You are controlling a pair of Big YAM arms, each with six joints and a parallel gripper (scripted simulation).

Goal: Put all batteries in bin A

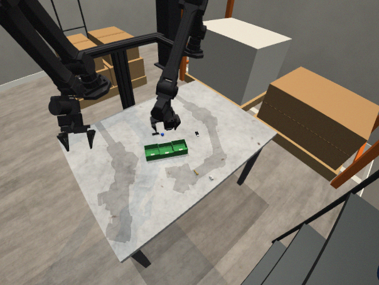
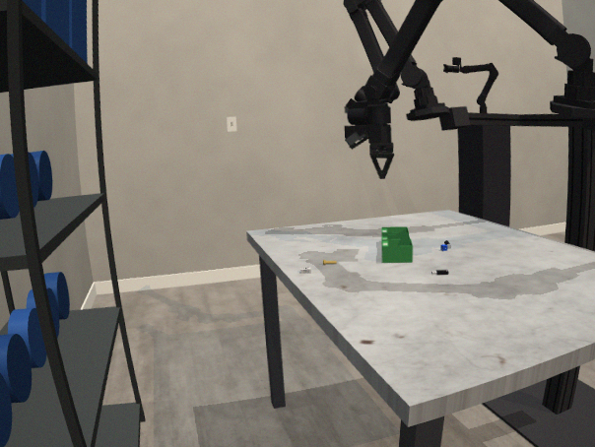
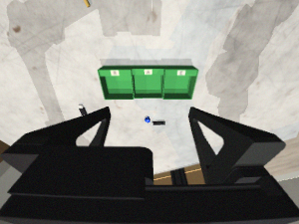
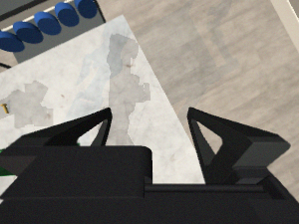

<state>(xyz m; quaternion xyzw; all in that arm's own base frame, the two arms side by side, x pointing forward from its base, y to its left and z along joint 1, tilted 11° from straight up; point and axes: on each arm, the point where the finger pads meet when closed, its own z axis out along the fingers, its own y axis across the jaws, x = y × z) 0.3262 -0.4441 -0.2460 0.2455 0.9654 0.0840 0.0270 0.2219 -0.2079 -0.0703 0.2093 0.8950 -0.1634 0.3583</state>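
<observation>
A green row of three bins [image 1: 158,157] [image 2: 397,254] [image 3: 102,89] stands flat; the middle one is marked A. No objects show inside. A dark battery-like cylinder [image 1: 155,134] [image 2: 447,242] [image 3: 158,122] lies beside a small blue item [image 1: 162,134] [image 2: 444,247] [image 3: 148,119]. A black cylinder with a pale end [image 1: 197,134] [image 2: 439,272] [image 3: 82,111] lies apart. My left gripper [image 1: 165,129] [image 2: 382,176] [image 3: 149,111] is open and empty, high above the table. My right gripper [image 1: 80,149] [image 4: 149,112] is open and empty near the table's edge.
A yellow bolt-like piece [image 1: 196,172] [image 2: 329,262] [image 4: 5,109] and a small whitish piece [image 1: 211,177] [image 2: 305,270] lie on the table [image 1: 147,220] [image 2: 443,335], on the far side of the bins from the two cylinders. Cartons and shelves stand off the table.
</observation>
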